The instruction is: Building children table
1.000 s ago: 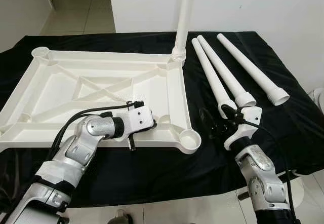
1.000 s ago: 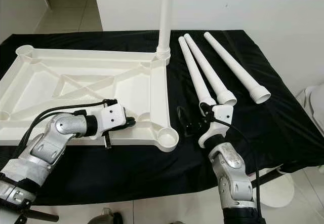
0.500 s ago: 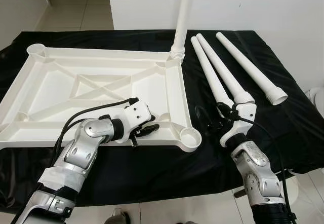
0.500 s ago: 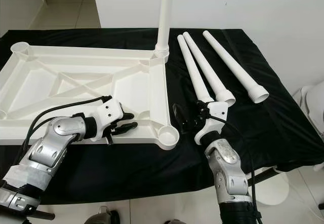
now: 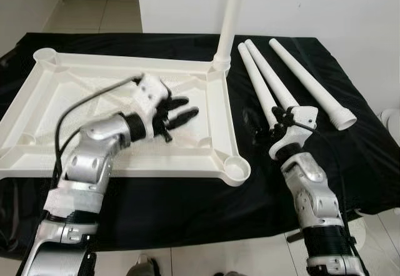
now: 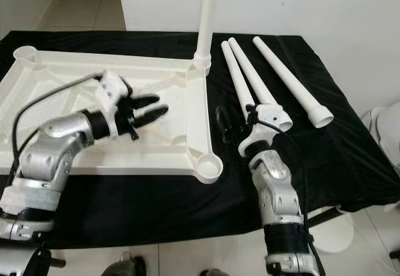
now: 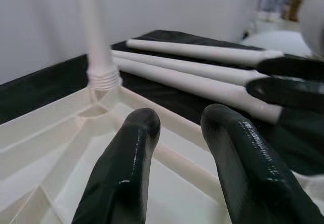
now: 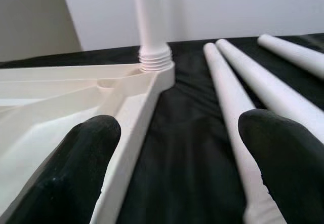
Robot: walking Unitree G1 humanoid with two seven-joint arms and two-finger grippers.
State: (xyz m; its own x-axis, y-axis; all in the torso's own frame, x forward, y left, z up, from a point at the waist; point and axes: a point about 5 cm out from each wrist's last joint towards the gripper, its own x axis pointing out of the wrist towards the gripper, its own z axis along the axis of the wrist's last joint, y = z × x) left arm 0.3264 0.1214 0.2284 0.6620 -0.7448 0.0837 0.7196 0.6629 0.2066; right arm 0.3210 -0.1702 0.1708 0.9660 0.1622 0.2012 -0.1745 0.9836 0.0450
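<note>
Right wrist view shows the right gripper [image 5: 265, 128] spread wide and empty, the nearest leg [image 5: 258, 90] just beside it, long axis pointing away. Left gripper [image 5: 181, 110], released, hovers over the tabletop [image 5: 220, 110].

This looks like a room in a home, or perhaps a plain rented flat set up for work. The floor [image 5: 94, 1] is laid with pale glossy tiles that run on through an opening at the far left. Behind the tabletop [image 5: 187, 207], which is draped in a black cloth, stands a bare white wall [image 5: 325, 4]. A rounded white object [image 6: 389, 126] sits at the right edge, too cut off to name. On the cloth lie white plastic furniture parts [image 5: 306, 79].
</note>
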